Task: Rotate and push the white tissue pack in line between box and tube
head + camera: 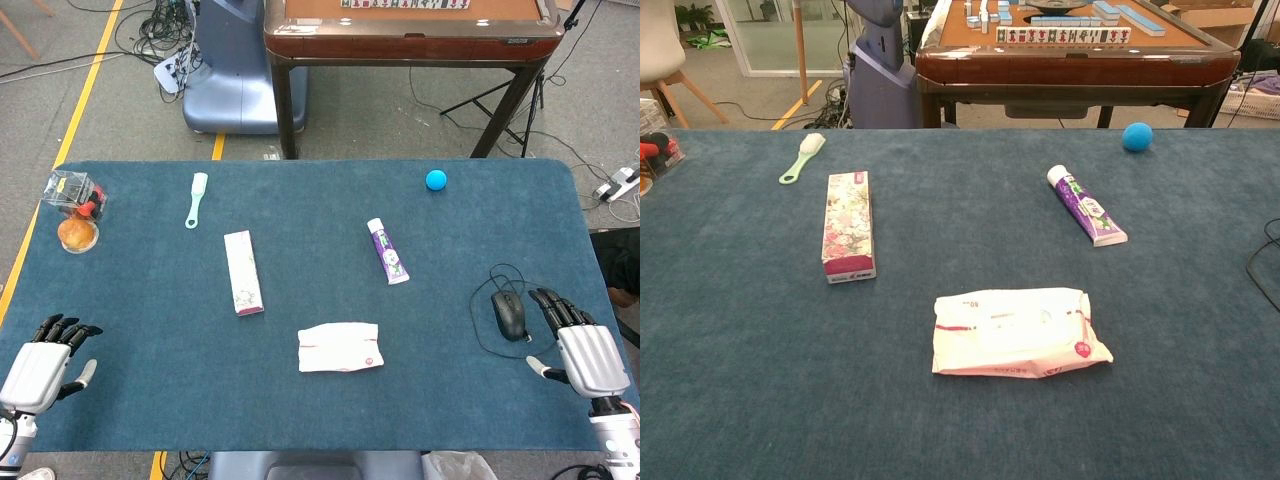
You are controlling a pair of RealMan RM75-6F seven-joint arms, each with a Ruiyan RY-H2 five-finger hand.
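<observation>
Both hands [45, 362] [585, 350] empty; tissue pack [1015, 332] below box [849, 226], tube [1087, 205]

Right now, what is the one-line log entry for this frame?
tissue pack: crosswise, nearer than box and tube | left hand: open, idle | right hand: open, beside mouse

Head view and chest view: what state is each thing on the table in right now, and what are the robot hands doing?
White tissue pack: flat, lying crosswise, nearer the robot than the box and tube, untouched.
Box: flat, lengthwise, closed.
Tube: lying down, cap on, pointing away.
Brush: lying flat.
Blue ball: resting near the far edge.
Computer mouse: upright, cable attached.
Left robot hand: open, empty.
Right robot hand: open, empty, beside the mouse.
</observation>
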